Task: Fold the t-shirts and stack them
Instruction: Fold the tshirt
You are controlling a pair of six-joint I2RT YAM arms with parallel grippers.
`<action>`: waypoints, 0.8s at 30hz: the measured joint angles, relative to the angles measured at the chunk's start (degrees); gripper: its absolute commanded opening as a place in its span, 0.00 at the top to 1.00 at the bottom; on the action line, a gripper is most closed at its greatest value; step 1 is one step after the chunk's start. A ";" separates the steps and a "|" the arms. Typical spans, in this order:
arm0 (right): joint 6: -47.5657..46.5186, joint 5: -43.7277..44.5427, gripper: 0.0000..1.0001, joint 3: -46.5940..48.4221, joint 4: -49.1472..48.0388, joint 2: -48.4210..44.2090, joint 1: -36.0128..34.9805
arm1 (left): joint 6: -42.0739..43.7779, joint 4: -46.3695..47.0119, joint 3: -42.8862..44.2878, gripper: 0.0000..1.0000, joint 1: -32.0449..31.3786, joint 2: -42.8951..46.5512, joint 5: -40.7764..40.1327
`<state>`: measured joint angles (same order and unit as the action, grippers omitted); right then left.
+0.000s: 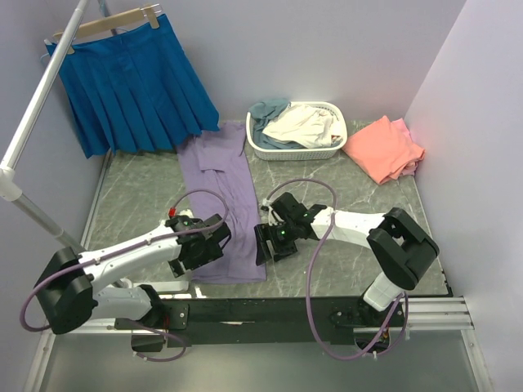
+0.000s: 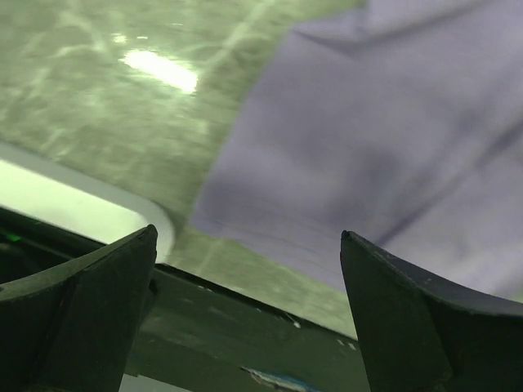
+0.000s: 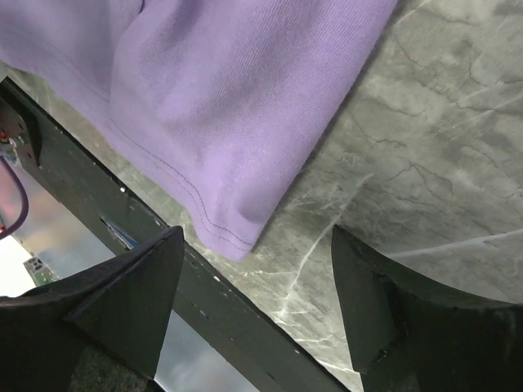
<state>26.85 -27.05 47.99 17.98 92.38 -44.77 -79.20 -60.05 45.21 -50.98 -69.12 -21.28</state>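
Lavender t-shirt (image 1: pixel 233 175) upper corner hidden under blue skirt (image 1: pixel 131 90), left wrist view blurred

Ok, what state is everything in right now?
Purple tee: flat on the table, long strip, not gripped.
Coral tees: loose pile, far right.
Cream tee and grey-blue tee: crumpled in the basket.
Skirt: hanging on its hanger.
Left gripper: open, empty.
Right gripper: open, over the purple tee's hem corner.

The purple tee (image 3: pixel 229 98) is soft, matt knit cloth with a fine weave and a double-stitched hem. The table (image 3: pixel 425 147) looks like grey-green veined stone, smooth and glossy, catching glare. The basket (image 1: pixel 294 153) is white plastic lattice. The skirt (image 1: pixel 131 86) is matt pleated cloth, its hanger (image 1: pixel 106 23) pale wood.
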 measured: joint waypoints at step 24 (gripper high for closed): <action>3.72 1.55 0.87 -1.33 -3.13 2.49 -1.99 | -0.02 12.63 -13.70 0.37 0.39 2.29 2.16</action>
<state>30.57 -25.50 46.65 14.85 94.87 -46.76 -79.22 -47.42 31.51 -50.59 -66.83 -19.11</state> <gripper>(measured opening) 0.185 0.747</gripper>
